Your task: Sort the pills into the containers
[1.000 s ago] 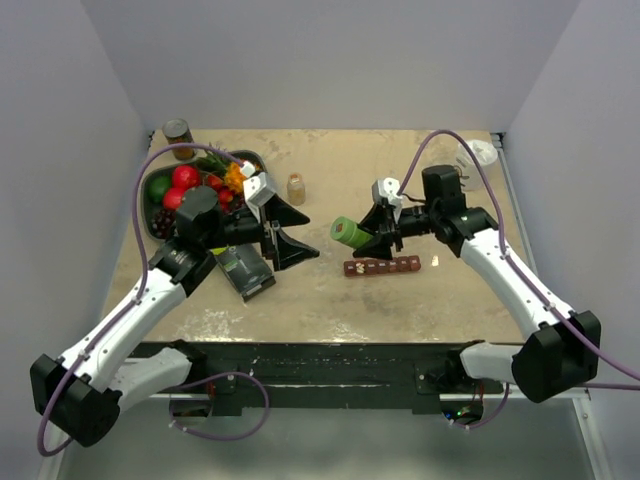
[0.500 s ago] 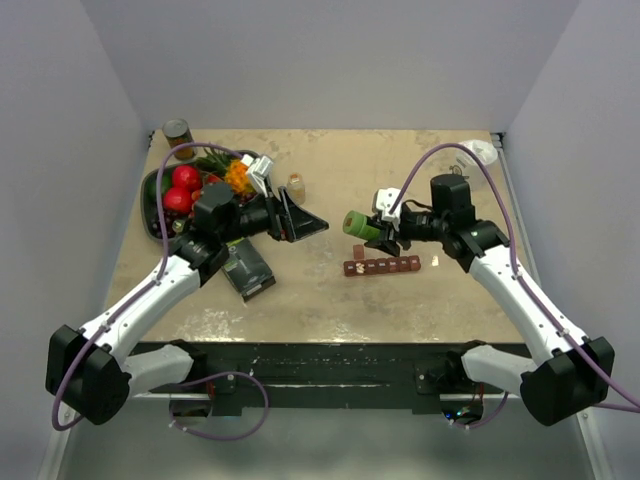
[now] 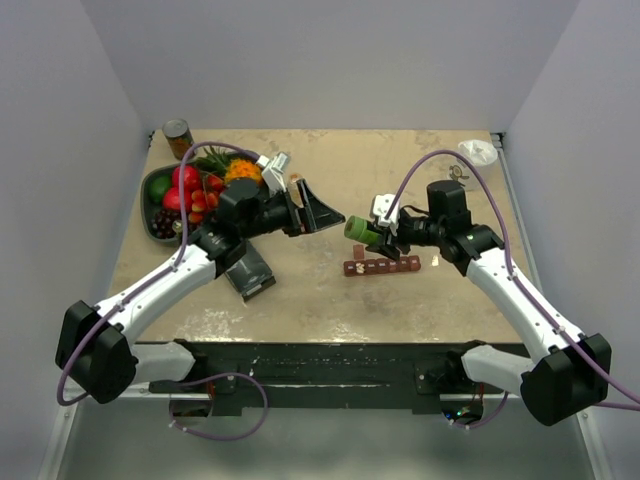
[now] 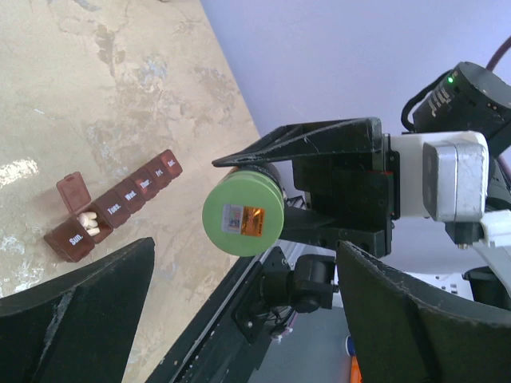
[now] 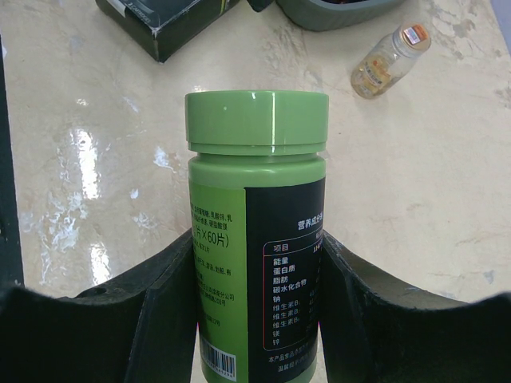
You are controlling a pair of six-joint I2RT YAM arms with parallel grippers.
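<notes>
My right gripper [image 3: 375, 236] is shut on a green pill bottle [image 3: 356, 229] and holds it sideways above the table, cap pointing left. In the right wrist view the fingers [image 5: 164, 303] clamp the bottle [image 5: 255, 231] on both sides. My left gripper [image 3: 325, 215] is open and empty, just left of the cap. In the left wrist view the cap [image 4: 243, 217] faces me above the open left gripper [image 4: 247, 319]. The dark red-brown container strip [image 3: 382, 266] lies on the table below the bottle. Its second compartment [image 4: 76, 231] is open with white pills inside.
A dark fruit tray [image 3: 152, 190] sits at the back left with a can [image 3: 177, 135] behind it. A black box [image 3: 248, 270] lies under the left arm. A small amber bottle [image 5: 391, 57] lies on the table. A white object [image 3: 478, 152] is at the back right.
My left arm has swung right, bringing its open gripper close to the bottle's cap. My right gripper has shifted slightly with the bottle still in it.
</notes>
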